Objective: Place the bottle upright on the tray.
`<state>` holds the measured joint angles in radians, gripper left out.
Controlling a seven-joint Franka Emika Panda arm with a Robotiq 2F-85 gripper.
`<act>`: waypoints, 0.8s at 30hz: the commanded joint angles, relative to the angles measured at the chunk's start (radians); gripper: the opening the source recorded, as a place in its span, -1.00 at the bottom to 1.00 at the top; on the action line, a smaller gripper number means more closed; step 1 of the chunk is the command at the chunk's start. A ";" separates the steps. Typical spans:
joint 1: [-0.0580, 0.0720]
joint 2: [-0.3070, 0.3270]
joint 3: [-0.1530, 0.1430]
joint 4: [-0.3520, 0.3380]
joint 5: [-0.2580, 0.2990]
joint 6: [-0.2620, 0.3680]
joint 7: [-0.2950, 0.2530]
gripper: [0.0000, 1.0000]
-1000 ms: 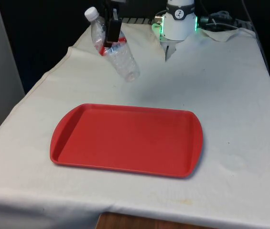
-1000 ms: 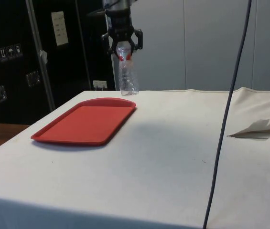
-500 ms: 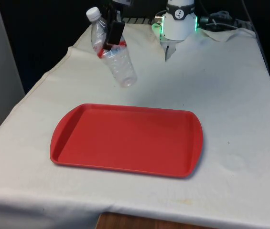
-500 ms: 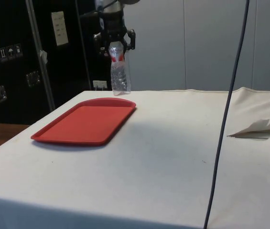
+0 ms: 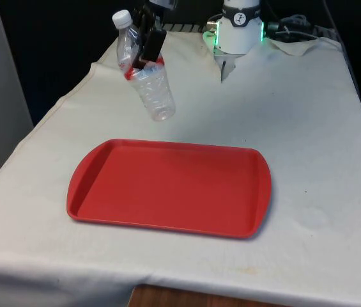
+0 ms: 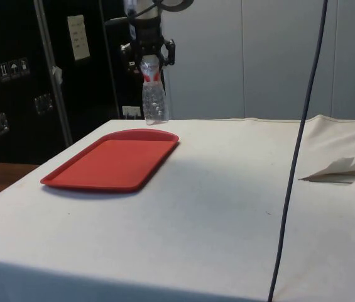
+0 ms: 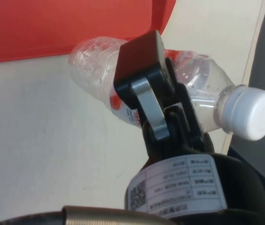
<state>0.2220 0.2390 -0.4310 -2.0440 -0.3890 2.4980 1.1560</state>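
Clear plastic bottle [image 5: 143, 73] is pinched in the claw [image 5: 147, 50], tilted, held beyond the red tray [image 5: 167, 187].

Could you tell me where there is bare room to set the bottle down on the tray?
The whole red tray is bare inside its rim. The bottle hangs tilted in the gripper beyond the tray's far edge, over white cloth. Nothing crowds it.

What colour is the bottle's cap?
The cap is white, clearest in the wrist view.
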 commanded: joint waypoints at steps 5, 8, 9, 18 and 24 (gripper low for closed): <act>0.006 0.010 -0.008 0.004 -0.062 0.037 0.040 -0.35; 0.009 0.018 -0.008 0.013 -0.090 0.041 0.063 -0.35; 0.010 0.021 -0.007 0.016 -0.099 0.042 0.072 -0.35; 0.010 0.055 -0.008 0.059 -0.178 0.034 0.149 -0.35; 0.010 0.075 -0.009 0.085 -0.224 0.028 0.194 -0.35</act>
<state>0.2240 0.3090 -0.4290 -1.9680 -0.5950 2.5250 1.3270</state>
